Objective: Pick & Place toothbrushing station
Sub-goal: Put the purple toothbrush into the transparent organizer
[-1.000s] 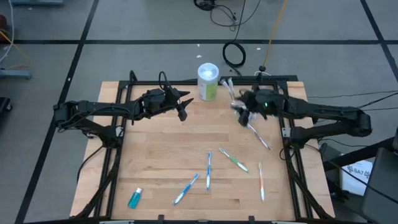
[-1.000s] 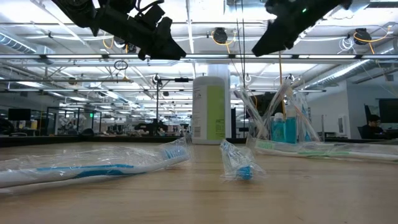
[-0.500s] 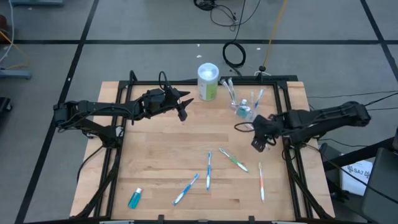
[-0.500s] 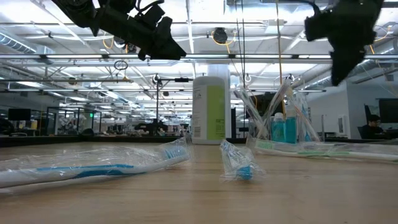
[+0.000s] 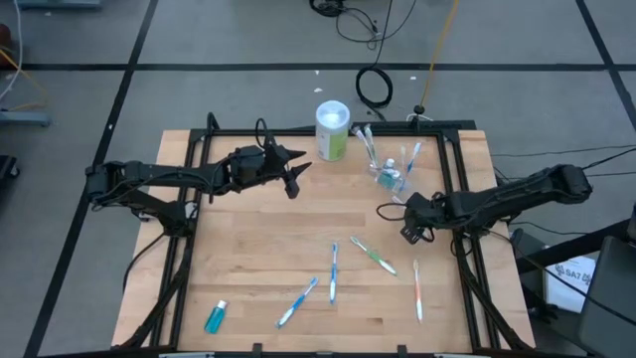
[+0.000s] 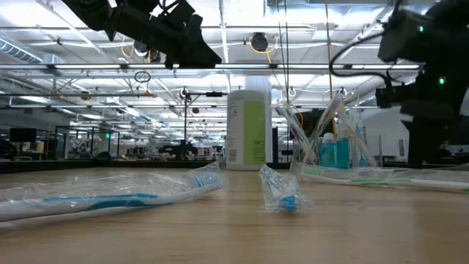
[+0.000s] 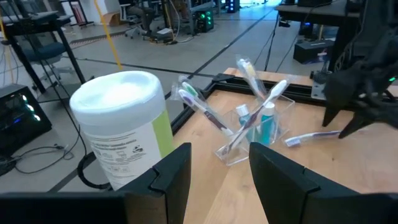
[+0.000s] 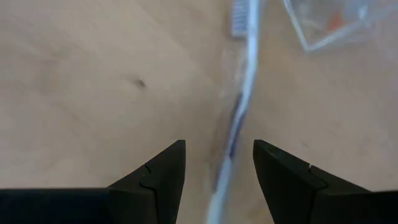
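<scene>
Your right tool (image 5: 414, 225) has swung down from beside the cup (image 5: 390, 177) to straddle a toothbrush (image 8: 239, 106) on the surface (image 5: 258, 249); its fingers are open, holding nothing. Your left tool (image 5: 291, 174) hovers open and empty near the white tub (image 5: 333, 131). That toothbrush looks like your next pick for the cup.

i see a pale wood table top (image 5: 258, 249), matt and smooth with faint plank seams. the cup (image 7: 249, 134) is clear, glossy plastic. toothbrushes (image 6: 110, 199) lie in crinkled, shiny transparent wrap. the tub (image 7: 121, 127) has a smooth white plastic lid and paper-looking label. the fingers (image 8: 155, 180) look matt black.
</scene>
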Robot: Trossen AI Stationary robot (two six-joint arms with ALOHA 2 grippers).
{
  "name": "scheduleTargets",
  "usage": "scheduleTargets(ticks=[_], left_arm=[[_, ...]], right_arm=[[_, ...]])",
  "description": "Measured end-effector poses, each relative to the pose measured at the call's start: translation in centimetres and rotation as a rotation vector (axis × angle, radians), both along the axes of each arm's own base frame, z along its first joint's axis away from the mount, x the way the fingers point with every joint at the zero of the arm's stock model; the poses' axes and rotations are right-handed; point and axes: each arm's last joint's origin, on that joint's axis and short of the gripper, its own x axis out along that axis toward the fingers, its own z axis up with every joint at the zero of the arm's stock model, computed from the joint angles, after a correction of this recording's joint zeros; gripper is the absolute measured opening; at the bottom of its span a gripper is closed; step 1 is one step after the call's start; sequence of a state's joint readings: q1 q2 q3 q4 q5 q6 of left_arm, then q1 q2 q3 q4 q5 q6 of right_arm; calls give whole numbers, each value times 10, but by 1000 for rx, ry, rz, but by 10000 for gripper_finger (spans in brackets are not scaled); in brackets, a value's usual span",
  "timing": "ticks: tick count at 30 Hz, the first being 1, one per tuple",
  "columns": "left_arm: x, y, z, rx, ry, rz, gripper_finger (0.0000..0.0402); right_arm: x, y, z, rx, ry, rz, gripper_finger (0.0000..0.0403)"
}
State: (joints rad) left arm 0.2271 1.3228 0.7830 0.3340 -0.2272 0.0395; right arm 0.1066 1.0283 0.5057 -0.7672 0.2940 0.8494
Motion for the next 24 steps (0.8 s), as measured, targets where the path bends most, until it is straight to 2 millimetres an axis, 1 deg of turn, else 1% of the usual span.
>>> scheduleTargets(ticks=[4, 7, 9, 12, 16, 20, 22, 24], left_arm=[[0, -1, 0, -5, -8, -1, 168], [1, -2, 1, -8, -19, -4, 168], [1, -2, 1, -8, -20, -5, 168], [1, -2, 1, -9, -21, -4, 168], [1, -2, 1, -9, -21, -4, 168], [1, -2, 1, -10, -17, -4, 168], [1, -2, 1, -10, -16, -4, 168], [1, -2, 1, -11, -15, -4, 168]], right_arm=[[-7, -5, -15, -18, 2, -53, 180], [-7, -6, -19, -12, -16, -63, 179], [-7, -6, -20, -14, -20, -63, 170], [-7, -6, -19, -13, -26, -60, 140], [-4, -5, -19, -6, -48, -57, 83], [1, -4, -19, 48, -103, -49, 26], [6, -3, -17, 59, -157, -27, 13], [12, -2, -13, 58, -218, 16, 17]])
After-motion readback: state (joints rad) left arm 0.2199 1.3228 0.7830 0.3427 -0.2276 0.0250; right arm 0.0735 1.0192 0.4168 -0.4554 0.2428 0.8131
